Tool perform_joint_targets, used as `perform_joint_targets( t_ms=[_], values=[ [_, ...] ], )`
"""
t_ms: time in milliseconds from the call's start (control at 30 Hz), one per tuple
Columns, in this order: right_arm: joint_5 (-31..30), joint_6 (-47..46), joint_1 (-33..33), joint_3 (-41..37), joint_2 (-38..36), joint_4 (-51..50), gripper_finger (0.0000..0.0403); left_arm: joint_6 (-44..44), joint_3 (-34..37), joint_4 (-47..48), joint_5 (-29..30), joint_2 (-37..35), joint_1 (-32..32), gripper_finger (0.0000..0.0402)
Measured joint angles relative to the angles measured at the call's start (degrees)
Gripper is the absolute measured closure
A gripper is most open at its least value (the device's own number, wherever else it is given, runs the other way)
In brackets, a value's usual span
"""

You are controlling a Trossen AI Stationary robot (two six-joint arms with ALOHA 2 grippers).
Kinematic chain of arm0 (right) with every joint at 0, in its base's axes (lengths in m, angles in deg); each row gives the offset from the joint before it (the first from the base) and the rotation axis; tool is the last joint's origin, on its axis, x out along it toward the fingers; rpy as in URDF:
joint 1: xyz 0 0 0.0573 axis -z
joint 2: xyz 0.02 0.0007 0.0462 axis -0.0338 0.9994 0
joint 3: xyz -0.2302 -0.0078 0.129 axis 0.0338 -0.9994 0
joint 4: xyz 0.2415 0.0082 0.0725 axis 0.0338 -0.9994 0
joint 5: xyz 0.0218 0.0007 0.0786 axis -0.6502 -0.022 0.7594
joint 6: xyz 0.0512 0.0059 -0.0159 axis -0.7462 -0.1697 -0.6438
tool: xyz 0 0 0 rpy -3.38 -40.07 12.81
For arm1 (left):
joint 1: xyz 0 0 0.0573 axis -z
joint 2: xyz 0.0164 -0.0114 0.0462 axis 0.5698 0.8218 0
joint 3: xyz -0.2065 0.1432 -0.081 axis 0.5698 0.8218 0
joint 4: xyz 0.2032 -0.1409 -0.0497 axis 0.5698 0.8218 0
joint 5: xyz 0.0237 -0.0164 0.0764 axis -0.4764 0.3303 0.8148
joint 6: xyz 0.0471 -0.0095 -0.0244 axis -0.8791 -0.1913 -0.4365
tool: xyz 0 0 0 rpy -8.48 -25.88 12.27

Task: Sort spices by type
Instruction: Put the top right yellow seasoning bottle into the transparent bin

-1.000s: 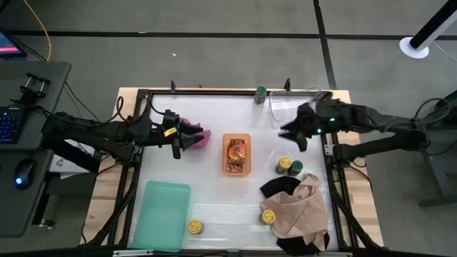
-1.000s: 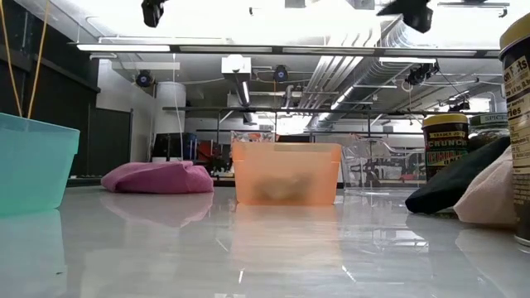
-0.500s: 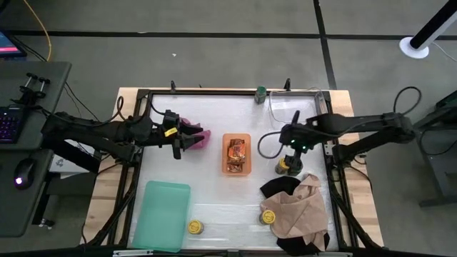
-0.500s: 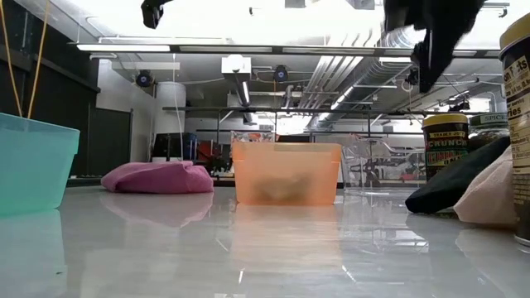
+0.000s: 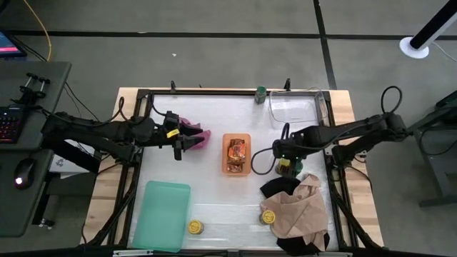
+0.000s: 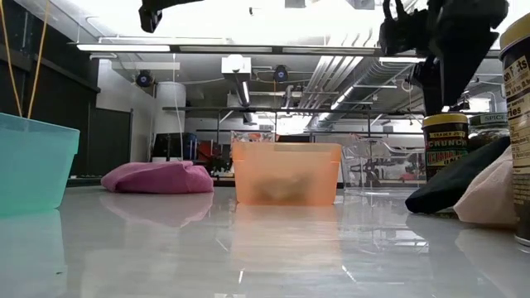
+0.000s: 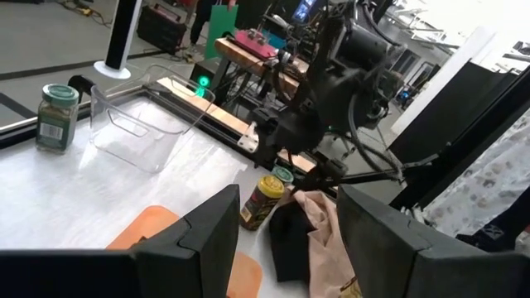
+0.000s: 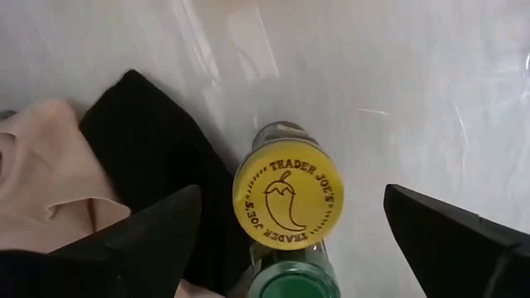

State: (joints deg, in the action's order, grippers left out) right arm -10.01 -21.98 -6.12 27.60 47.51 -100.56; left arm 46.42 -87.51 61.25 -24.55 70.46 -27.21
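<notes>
A yellow-lidded jar (image 8: 288, 201) and a green-lidded jar (image 8: 294, 281) stand side by side at the table's right (image 5: 287, 166), against a black cloth (image 5: 277, 187). My right gripper (image 8: 291, 199) points down above them, open, with a finger on either side of the yellow lid and touching nothing; the low view shows it (image 6: 447, 58) above the jar (image 6: 444, 146). An orange bin (image 5: 236, 153) holds orange-and-black packets. My left gripper (image 5: 187, 137) is open and empty over a magenta cloth (image 5: 200, 134). Other yellow-lidded jars stand near the front edge (image 5: 195, 227) and on a tan cloth (image 5: 268, 216). A green-lidded jar (image 5: 261, 94) stands at the far edge.
A teal bin (image 5: 162, 214) lies at the near left. A clear container (image 5: 293, 107) stands at the far right. The tan cloth (image 5: 298, 210) lies over the black cloth at the near right. Bare table shows between the bins.
My right gripper has gone from near the clear container toward the table's near edge and a little left. It has come down over the two jars and now points down at the yellow lid. The jars have not moved.
</notes>
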Motion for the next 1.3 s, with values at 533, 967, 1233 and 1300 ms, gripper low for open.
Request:
perform_joint_targets(
  t_ms=[533,967,1233,1300],
  values=[
    [-4.0,0.1,-2.7,0.0,9.3,0.9,0.0033,0.0,0.0,0.9,0.0,0.0,0.0,0.0213],
    [-4.2,0.1,-2.4,0.0,9.5,0.6,0.0170,0.0,0.0,1.1,0.0,0.0,0.0,0.0213],
    [-9.8,4.5,0.4,8.9,4.8,-7.9,0.0186,0.0,0.0,1.2,0.6,0.0,0.0,0.0213],
    [-15.6,5.4,2.9,13.1,2.8,-10.6,0.0186,0.0,0.0,1.2,0.7,0.0,0.0,0.0213]
  ],
)
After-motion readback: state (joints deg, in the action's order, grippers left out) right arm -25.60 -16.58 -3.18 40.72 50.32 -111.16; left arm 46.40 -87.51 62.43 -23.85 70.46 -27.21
